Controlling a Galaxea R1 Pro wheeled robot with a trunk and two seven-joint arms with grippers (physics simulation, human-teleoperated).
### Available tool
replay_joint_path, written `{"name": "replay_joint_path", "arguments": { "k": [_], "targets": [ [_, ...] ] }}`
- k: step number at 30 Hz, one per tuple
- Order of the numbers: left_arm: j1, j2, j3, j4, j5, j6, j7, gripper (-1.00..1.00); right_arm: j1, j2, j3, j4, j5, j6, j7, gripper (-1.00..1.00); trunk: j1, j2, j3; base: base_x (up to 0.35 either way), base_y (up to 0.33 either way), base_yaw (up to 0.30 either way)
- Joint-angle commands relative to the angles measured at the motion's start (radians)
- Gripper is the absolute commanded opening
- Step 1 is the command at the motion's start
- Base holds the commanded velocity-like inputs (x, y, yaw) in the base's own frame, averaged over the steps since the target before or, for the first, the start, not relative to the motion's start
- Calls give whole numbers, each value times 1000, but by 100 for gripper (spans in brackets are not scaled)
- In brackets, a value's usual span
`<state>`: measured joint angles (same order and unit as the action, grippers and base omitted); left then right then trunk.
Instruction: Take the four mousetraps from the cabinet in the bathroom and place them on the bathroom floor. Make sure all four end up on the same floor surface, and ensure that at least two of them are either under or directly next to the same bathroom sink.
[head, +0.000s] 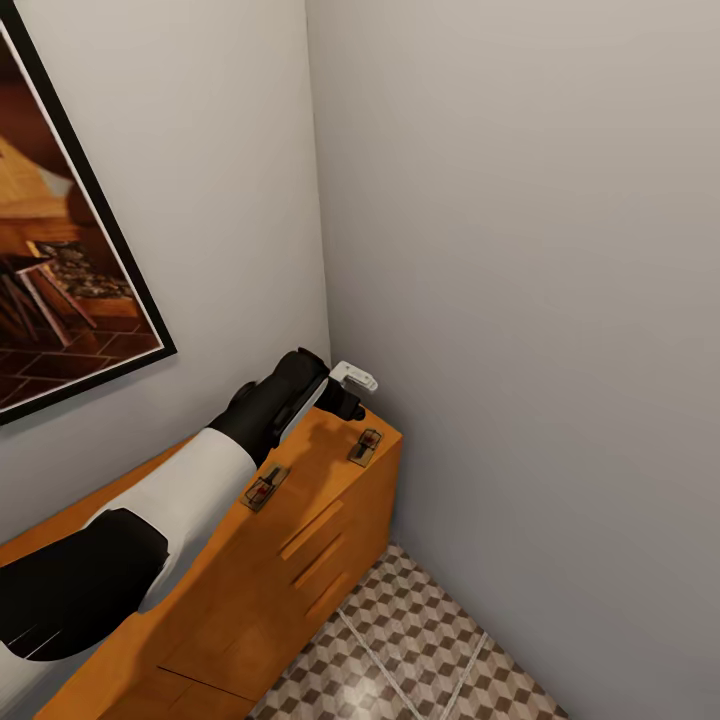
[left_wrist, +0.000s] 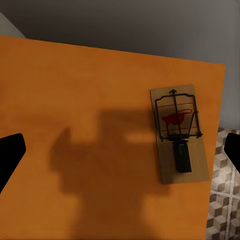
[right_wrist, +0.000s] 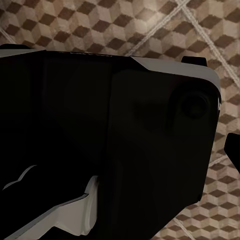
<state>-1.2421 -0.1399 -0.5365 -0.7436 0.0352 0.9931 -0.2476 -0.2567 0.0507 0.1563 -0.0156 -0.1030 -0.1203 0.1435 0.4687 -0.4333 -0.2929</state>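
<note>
The left gripper (left_wrist: 120, 150) hangs with its jaws wide over the top of the low orange-brown wooden cabinet (head: 300, 560), in the corner. One small flat wooden mousetrap with wire bar (left_wrist: 179, 132) lies just beside it, toward the cabinet's end edge; another mousetrap (head: 264, 489) rests back along the arm. I think the gripper should first center over the trap, then descend straight. Whether the right gripper is open, I cannot tell.

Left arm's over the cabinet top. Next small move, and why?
Probably shift the left gripper sideways toward the corner mousetrap, then lower. Its fingers are spread wide and empty, and the trap lies flat on the cabinet top, off to one side of the gap between them.
</note>
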Motion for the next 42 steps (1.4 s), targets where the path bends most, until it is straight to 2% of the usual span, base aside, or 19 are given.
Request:
{"name": "replay_joint_path", "arguments": {
  "k": [1,12,42],
  "targets": [
    [-1,0,-2,0,3,4,1,100,-1,0,8,2,-11,-4,3,100,0,-2,-2,0,0,0],
    [0,0,-2,-2,3,4,1,100,-1,0,8,2,-11,-4,3,100,0,-2,-11,0,0,0],
    [0,0,-2,0,3,4,1,100,-1,1,9,1,-11,-4,3,100,0,-2,-55,0,0,0]
  ]
}}
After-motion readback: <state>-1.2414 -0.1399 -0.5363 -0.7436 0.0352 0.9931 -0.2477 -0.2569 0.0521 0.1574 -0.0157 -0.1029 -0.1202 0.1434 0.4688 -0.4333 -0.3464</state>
